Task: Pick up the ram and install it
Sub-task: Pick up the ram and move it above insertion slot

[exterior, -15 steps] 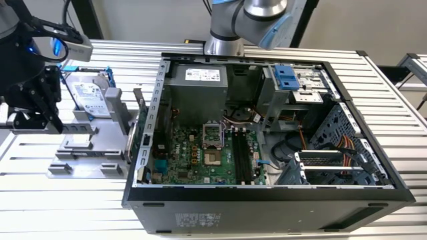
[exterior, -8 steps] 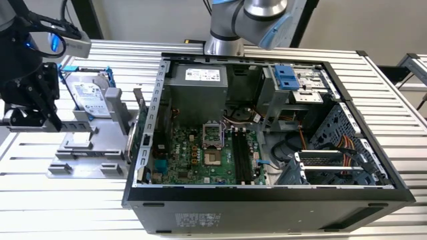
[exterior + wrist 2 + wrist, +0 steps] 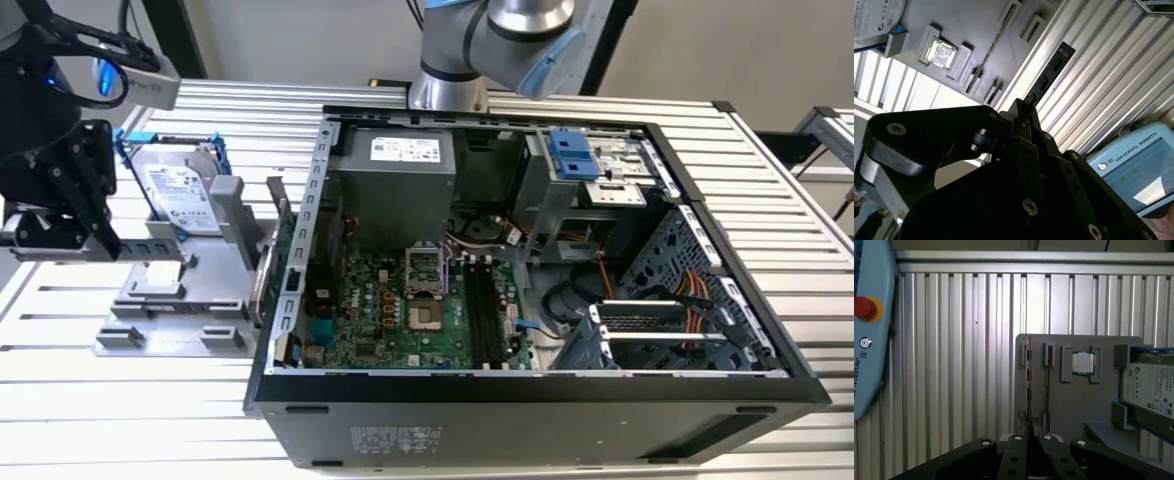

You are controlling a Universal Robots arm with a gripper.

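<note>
Ram in hand, off the rack, not yet at the board.

Your gripper (image 3: 1026,107) has its jaws closed on one end of the ram (image 3: 1051,75). The stick juts out ahead of the fingertips, over the ribbed table (image 3: 1114,65) just beside the grey fixture (image 3: 979,30). A second thin stick (image 3: 1047,380) stands edge-up in the fixture's slots, near the hard drive (image 3: 1149,385). In the exterior view the gripper sits at that view's left, well apart from the open case (image 3: 534,385). The long black slots (image 3: 483,310) on the motherboard look empty. Reckon the pick is done; the carry and seating are left.
</note>
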